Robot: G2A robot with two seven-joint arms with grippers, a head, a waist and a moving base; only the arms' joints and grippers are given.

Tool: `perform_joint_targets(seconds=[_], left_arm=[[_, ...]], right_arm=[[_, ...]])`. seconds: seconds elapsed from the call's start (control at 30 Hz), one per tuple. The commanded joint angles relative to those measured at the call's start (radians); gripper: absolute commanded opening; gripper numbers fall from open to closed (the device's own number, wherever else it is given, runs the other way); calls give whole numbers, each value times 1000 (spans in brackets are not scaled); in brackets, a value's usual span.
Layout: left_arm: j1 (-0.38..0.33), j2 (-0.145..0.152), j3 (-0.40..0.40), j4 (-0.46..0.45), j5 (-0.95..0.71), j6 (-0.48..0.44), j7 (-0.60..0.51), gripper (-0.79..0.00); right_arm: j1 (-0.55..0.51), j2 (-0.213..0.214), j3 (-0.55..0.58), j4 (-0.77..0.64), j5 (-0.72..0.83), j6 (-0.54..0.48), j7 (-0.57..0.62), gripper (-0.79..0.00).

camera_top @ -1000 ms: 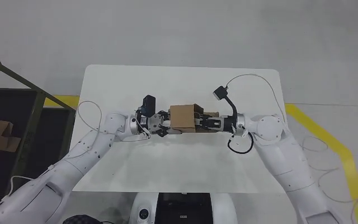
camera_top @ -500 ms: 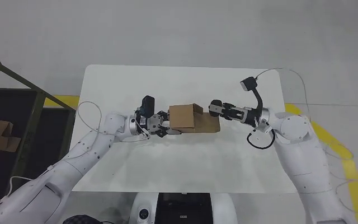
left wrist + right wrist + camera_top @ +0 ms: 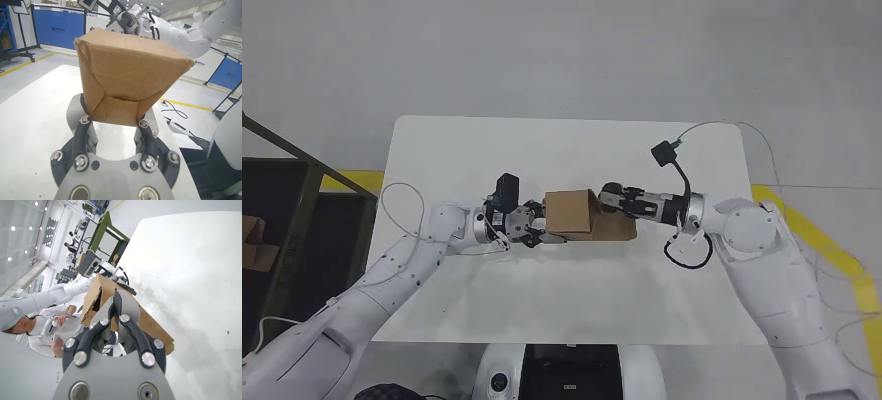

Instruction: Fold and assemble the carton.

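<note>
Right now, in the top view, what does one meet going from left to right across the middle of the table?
On the table: left gripper → carton → right gripper.

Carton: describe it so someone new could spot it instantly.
On the white table, look mid-table between the left pincer and the right pincer. The carton is the cardboard box there, one flap folded out; nothing else there is brown.
</note>
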Motion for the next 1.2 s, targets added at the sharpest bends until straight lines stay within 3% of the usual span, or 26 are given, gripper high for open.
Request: perform_joint_targets(seconds=[0.0, 0.47, 0.67, 0.87, 1.0, 1.17], left_arm=[[1, -1, -1, -1, 2, 0, 2, -348], [-1, -7, 7, -3, 13, 0, 5, -339], [-5, -7, 13, 0, 8, 0, 9, -348], [-2, -3, 10, 0, 12, 0, 20, -357], [1, 0, 7, -7, 21, 0, 33, -369], [6, 4, 2, -13, 30, 0, 46, -385]], right_arm=[[-7, 1, -8, -8, 9, -5, 17, -785], [-1, -1, -58, -4, 65, -11, 16, -785], [-39, 25, 69, 17, 111, -45, 29, -785], [-81, 52, 203, 71, 72, 11, 8, -785], [-66, 56, 186, 137, 2, 73, 17, -785], [-27, 44, 87, 212, -19, 88, 48, -785]])
